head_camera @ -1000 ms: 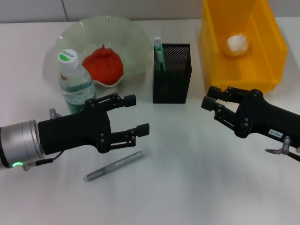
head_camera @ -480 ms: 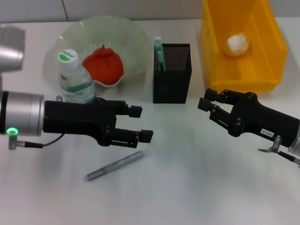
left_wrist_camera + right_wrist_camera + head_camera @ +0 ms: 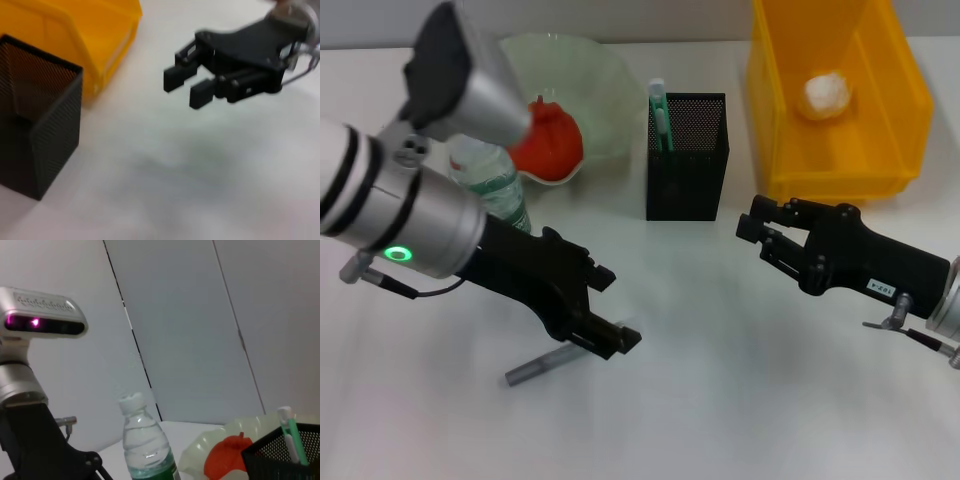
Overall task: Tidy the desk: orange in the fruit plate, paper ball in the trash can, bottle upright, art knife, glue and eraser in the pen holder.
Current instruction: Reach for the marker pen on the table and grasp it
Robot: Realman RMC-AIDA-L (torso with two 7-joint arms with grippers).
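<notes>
Head view of the desk. The left gripper points toward 4 o'clock, jaws parted and holding nothing, its lower finger directly over one end of a grey pen-like tool that lies flat on the table. The right gripper sits at 3 o'clock, jaws slightly open and empty, pointing toward 9 o'clock; the left wrist view shows its fingers apart with nothing between them. The pen holder stands upright at 12 o'clock and contains a green-and-white stick. The trash can at 1 o'clock holds the paper ball. The orange rests in the fruit plate at 11 o'clock. The bottle stands upright just in front of the plate, partly hidden by the left arm; its cap shows in the right wrist view.
</notes>
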